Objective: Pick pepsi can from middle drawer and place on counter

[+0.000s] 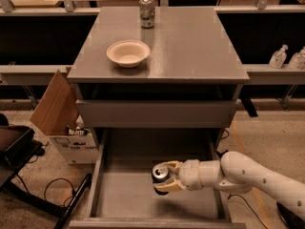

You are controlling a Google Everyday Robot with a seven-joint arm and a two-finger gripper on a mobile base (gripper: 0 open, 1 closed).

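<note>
The pepsi can, dark with a silver top, is held in my gripper inside the open middle drawer. The cream fingers are closed around the can from the right. The can is upright, near the drawer's centre, lifted clear of the floor. My white arm reaches in from the lower right. The counter is the grey cabinet top above.
On the counter stand a cream bowl at left centre and a green-and-white can at the back edge. An open cardboard box sits left of the cabinet. Bottles stand on a shelf at right.
</note>
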